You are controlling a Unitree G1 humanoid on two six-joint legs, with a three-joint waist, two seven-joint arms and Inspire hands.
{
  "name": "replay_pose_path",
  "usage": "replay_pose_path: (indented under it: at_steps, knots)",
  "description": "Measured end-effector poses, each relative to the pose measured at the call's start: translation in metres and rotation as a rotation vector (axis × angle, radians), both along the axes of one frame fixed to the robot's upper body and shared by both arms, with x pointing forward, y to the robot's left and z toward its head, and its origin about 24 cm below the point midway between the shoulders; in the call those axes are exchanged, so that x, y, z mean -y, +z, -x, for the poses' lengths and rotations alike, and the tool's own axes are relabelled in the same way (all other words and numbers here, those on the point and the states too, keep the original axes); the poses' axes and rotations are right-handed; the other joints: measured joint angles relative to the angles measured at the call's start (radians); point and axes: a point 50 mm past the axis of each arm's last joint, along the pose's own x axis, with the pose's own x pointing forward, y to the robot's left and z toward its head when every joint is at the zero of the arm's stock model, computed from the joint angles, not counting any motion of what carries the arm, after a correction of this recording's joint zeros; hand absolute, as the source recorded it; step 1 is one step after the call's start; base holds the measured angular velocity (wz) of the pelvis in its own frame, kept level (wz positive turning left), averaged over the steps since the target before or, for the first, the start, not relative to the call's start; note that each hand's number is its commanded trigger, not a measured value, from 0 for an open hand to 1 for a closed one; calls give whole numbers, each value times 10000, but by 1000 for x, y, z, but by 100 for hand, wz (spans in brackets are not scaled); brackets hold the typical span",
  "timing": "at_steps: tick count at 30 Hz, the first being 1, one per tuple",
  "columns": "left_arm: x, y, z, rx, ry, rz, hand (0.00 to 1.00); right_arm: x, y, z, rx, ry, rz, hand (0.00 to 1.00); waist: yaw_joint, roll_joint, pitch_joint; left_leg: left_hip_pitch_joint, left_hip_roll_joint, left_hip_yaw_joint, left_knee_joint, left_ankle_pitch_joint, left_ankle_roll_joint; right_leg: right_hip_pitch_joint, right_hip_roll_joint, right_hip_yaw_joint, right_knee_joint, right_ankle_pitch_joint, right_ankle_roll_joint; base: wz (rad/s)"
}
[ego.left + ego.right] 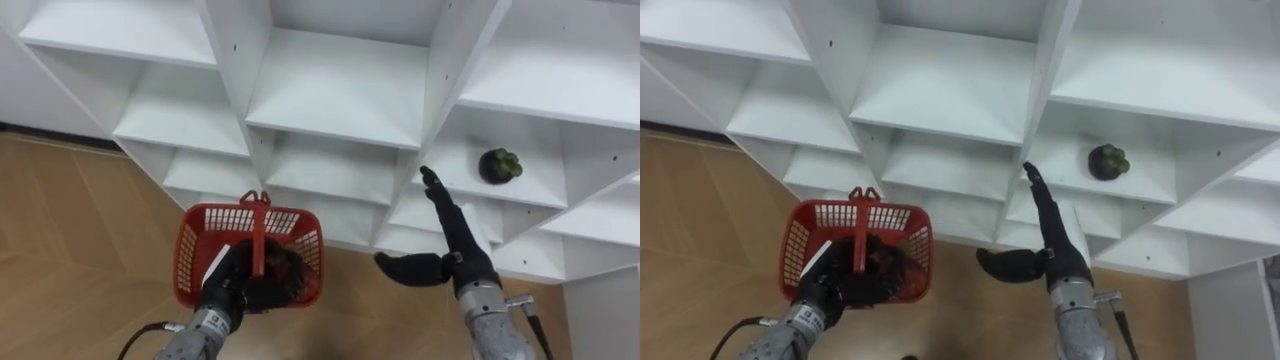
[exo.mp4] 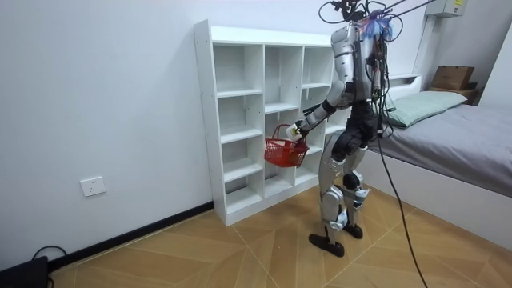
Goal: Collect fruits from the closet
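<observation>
A dark green, knobbly fruit (image 1: 500, 164) lies alone on a white closet shelf (image 1: 520, 185) at the right. My right hand (image 1: 455, 235) is open, its fingers straight and pointing up at the shelf's front edge, just left of and below the fruit, apart from it. My left hand (image 1: 238, 282) is shut on the handle of a red plastic basket (image 1: 190, 250), which it holds low in front of the closet. Something dark lies in the basket, mostly hidden by the hand. In the room view I stand upright facing the closet (image 2: 248, 120), with the basket (image 2: 286, 150) held out before me.
The white closet has several open compartments, and the others in view are bare. The floor (image 1: 70, 230) is wooden parquet. A bed (image 2: 456, 128) stands behind me at the room view's right. A wall socket (image 2: 93, 186) sits low on the wall.
</observation>
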Motion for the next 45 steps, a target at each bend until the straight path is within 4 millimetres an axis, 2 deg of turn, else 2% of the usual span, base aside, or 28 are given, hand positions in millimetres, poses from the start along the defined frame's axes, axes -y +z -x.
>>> replay_pose_path:
  at_steps: [8, 13, 20, 27, 33, 39, 45]
  knots:
    - [1, 1, -2, 54, 287, -35, 100, 17, 7, -3, 718, -1762, -402, 0, -151, 27, -18, -57, 18, 10, 8, -7, -12, -50, 52, 49, -28, -1, 1, 0]
    - [2, 3, -5, 165, 407, 31, 100, 25, 12, -3, 1204, -2700, -328, 0, -242, 116, -74, -69, 17, 30, 9, -8, -13, -59, 49, 68, -15, -1, 0, 0]
    - [1, 4, -7, 226, 635, 137, 100, 31, 16, -3, 1715, -3621, -239, 0, -388, 111, -70, 1, 17, 52, 8, -7, -12, -27, 44, 85, -4, -1, 0, -1]
    - [-1, 5, -8, 276, 716, 125, 100, 38, 11, -8, 1560, -4172, -99, 0, -396, 74, -44, -13, 20, 54, 4, -7, -13, -37, 45, 95, -6, -2, 0, 0]
    - [-3, 6, -9, 313, 683, 51, 100, 43, 16, -15, 1793, -4493, -195, 0, -392, 16, 10, -148, 19, 53, 4, -8, -13, -155, 46, 94, -16, -4, 1, 0]
    - [-4, 6, -10, 327, 617, -22, 100, 47, 9, -17, 1475, -4772, -169, 0, -388, -14, 38, -153, 19, 91, -7, -8, -14, -153, 45, 86, -31, -7, 3, 0]
    - [-5, 7, -12, 380, 609, -4, 100, 52, 8, -25, 1273, -5393, -941, 0, -386, -42, 69, -225, 15, 98, 18, -8, -12, -236, -42, 61, 4, -11, 4, 0]
